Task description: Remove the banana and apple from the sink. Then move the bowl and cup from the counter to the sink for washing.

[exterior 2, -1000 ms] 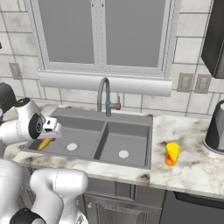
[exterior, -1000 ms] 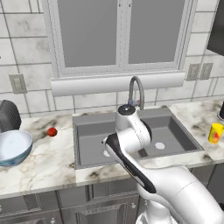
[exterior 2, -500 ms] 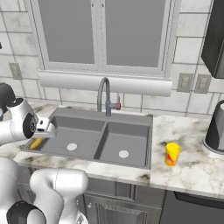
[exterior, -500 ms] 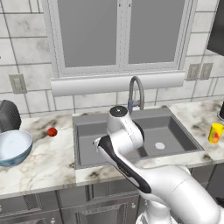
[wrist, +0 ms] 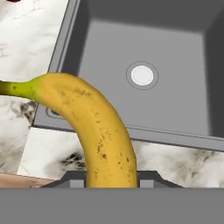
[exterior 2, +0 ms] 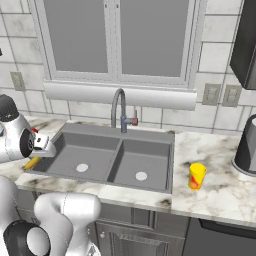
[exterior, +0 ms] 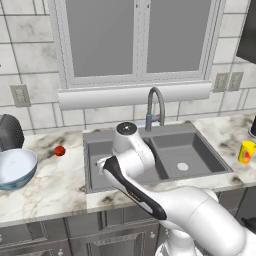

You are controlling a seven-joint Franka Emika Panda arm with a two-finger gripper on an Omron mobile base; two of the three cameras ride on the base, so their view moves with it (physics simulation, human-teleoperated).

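Both basins of the sink hold nothing but their white drains, with the faucet arching over the back rim. The banana is up out of the basin, pinched between the jaws of the gripper, hanging over the sink's front left corner and the counter edge. The apple sits on the counter left of the sink, the bowl further left near a dark appliance. The cup stands on the right counter, with a kettle beyond it.
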